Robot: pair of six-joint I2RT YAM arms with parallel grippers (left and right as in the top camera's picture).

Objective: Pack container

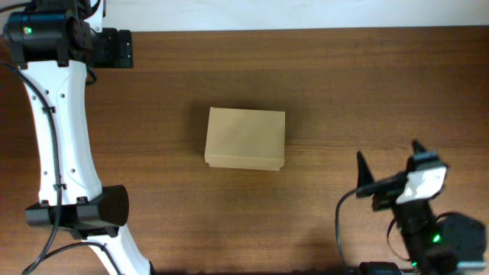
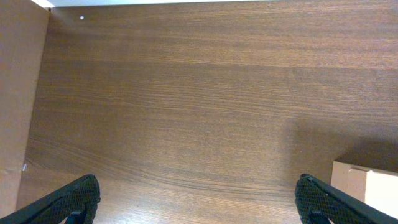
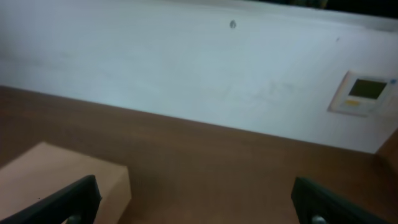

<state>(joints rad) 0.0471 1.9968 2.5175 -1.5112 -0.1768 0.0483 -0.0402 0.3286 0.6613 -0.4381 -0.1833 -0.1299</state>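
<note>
The container (image 1: 245,137) is a plain tan cardboard box lying closed in the middle of the wooden table. Its corner shows at the lower right of the left wrist view (image 2: 373,186) and at the lower left of the right wrist view (image 3: 56,174). My left gripper (image 1: 122,47) is at the far left back of the table, well away from the box, open and empty (image 2: 196,202). My right gripper (image 1: 388,153) is to the front right of the box, open and empty (image 3: 196,202). No tape rolls or pens are in view.
A white wall runs behind the table's back edge, with a small wall panel (image 3: 365,92) on it. A brown board (image 2: 18,93) stands at the left edge of the left wrist view. The left arm's white link (image 1: 61,130) stretches along the table's left side.
</note>
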